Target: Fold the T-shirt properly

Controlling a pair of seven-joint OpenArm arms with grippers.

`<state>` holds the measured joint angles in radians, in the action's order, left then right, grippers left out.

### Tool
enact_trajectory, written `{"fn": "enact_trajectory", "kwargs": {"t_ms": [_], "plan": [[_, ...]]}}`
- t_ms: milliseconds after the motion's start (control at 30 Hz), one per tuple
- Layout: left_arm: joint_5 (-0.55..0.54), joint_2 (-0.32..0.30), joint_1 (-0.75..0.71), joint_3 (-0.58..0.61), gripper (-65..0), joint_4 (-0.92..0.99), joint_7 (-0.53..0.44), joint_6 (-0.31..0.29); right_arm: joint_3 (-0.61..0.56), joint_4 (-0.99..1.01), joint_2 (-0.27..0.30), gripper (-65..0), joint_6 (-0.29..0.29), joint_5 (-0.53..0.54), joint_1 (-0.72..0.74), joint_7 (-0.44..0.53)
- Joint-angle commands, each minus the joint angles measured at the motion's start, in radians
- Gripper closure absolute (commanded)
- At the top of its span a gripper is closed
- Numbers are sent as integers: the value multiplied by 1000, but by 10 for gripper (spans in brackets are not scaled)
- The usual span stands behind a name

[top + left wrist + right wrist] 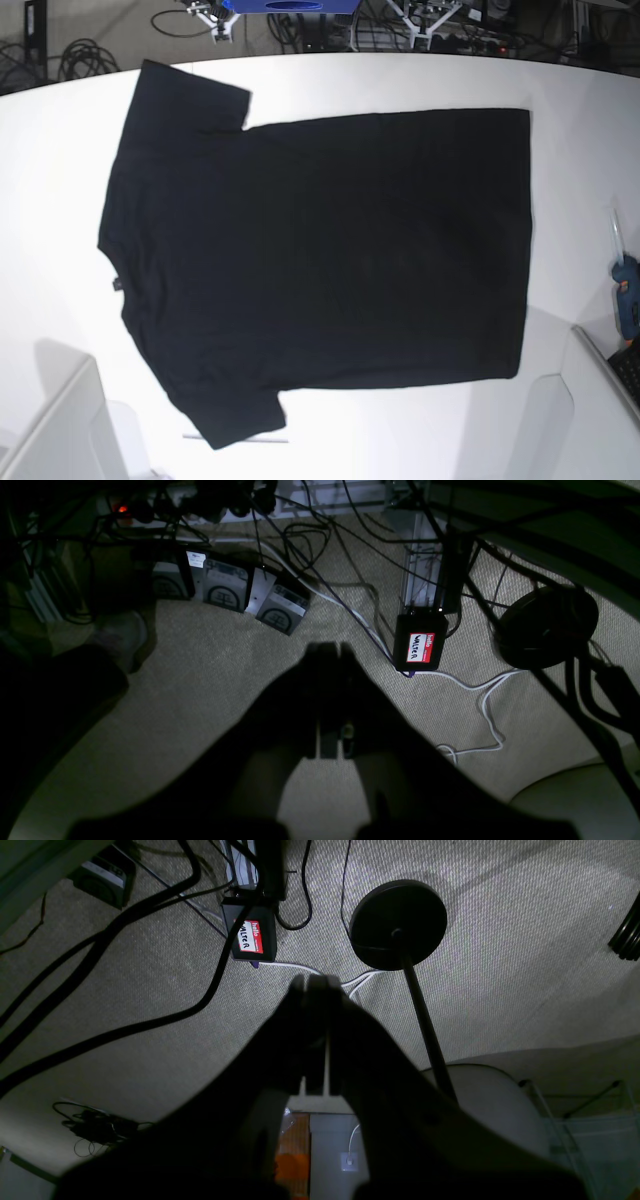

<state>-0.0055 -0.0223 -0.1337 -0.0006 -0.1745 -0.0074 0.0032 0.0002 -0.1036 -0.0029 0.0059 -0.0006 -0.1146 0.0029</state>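
Observation:
The black T-shirt (330, 250) lies spread flat on the white table (575, 90) in the base view, plain side up. Its neck is at the left, its hem at the right, and a sleeve points to each of the far and near sides. Both grippers show in part at the top edge of the base view. In the left wrist view my left gripper (330, 650) hangs over the carpeted floor, its dark fingers pressed together on nothing. My right gripper (315, 982) is likewise shut and empty above the floor in the right wrist view. The T-shirt appears in neither wrist view.
A blue tool (627, 290) lies at the table's right edge. White structures stand at the near left (55, 425) and near right (590, 400) corners. On the floor are cables, a black box labelled "hello WALTER" (420, 645) and a round black stand base (397, 925).

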Motion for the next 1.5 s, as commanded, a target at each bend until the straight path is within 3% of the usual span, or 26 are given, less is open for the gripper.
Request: {"fn": "enact_trajectory", "kwargs": {"t_ms": [0,933,1300,1467], "plan": [[-1,-3,-16,-2,0,-3,1,4,-2,0,4,0,-13,-2,-4,-2],[9,-21,-88,11,0,-18,-1,2,4,-107,19,0,-13,3,-106,-7],[0,-100,-324,12,0,-366,1,2,14,-276,19,0,-13,3,-241,-8],[-1,-126,-439,11,0,-517,1,2,172,-359,19,0,-11,3,-299,-8]]}}
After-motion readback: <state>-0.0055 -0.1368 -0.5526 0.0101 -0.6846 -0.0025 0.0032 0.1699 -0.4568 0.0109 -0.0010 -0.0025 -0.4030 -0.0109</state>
